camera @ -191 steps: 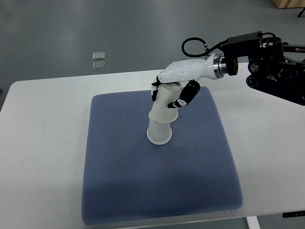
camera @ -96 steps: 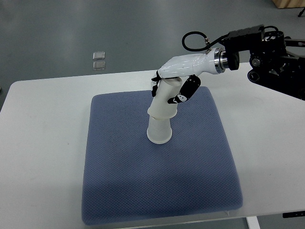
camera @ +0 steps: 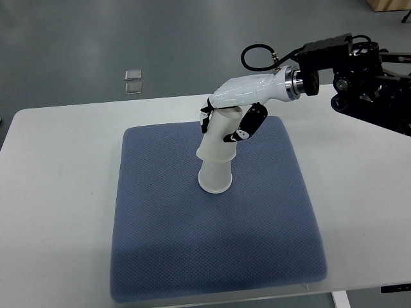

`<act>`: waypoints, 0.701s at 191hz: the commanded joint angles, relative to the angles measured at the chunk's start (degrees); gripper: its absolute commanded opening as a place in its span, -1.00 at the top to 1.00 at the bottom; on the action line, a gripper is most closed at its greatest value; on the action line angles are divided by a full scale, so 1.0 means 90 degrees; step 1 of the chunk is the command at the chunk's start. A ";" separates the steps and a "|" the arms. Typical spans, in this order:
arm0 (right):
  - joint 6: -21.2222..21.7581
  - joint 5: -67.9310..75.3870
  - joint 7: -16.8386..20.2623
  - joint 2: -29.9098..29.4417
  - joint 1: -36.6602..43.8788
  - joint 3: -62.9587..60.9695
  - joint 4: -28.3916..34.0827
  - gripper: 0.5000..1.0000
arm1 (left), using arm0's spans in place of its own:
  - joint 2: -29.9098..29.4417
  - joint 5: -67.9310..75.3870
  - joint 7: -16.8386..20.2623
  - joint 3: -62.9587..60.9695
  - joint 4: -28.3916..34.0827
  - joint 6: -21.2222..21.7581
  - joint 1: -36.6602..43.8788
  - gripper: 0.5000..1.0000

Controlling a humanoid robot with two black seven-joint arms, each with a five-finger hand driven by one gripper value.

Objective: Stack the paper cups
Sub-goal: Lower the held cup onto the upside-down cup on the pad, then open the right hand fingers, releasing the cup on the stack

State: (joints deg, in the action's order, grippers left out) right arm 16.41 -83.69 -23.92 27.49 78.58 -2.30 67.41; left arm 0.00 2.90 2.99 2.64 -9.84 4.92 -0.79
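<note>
While the right robot hand [camera: 231,122] grips the upper paper cup [camera: 219,136], it sits tilted over the lower paper cup [camera: 215,176]. Both cups are upside down, only the lower one on the blue mat [camera: 160,244], contents hidden.

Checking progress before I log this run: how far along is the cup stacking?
Looks done: a lower cup stands upside down on the blue mat. In hand: the right hand grips an upper cup, tilted over the lower one and overlapping its top; whether it is fully seated cannot be told. Left: seat it straight and let go. No other cups show.
</note>
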 commanded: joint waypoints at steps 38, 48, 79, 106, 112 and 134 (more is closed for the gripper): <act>-0.0066 -0.0066 0.0022 -0.0154 -0.0137 0.0041 -0.0205 0.62 | 0.0000 0.0000 0.0000 0.0000 0.0000 0.0000 0.0000 -1.00; -0.0076 -0.0086 0.0022 -0.0154 -0.0196 0.0041 -0.0263 0.62 | 0.0000 0.0000 0.0000 0.0000 0.0000 0.0000 0.0000 -1.00; -0.0105 -0.0066 0.0022 -0.0164 -0.0264 0.0041 -0.0312 0.52 | 0.0000 0.0000 0.0000 0.0000 0.0000 0.0000 0.0000 -1.00; -0.0105 0.0002 0.0022 -0.0193 -0.0293 0.0031 -0.0312 -0.10 | 0.0000 0.0000 0.0000 0.0000 0.0000 0.0000 0.0000 -1.00; -0.0115 0.0012 0.0022 -0.0193 -0.0313 0.0031 -0.0312 -0.16 | 0.0000 0.0000 0.0000 0.0000 0.0000 0.0000 0.0000 -1.00; -0.0115 0.0021 0.0022 -0.0193 -0.0332 0.0021 -0.0312 -0.46 | 0.0000 0.0000 0.0000 0.0000 0.0000 0.0000 0.0000 -1.00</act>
State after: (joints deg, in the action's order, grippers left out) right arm 15.41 -83.62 -23.73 25.76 75.72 -1.99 64.60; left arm 0.00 2.90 2.99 2.64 -9.84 4.92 -0.79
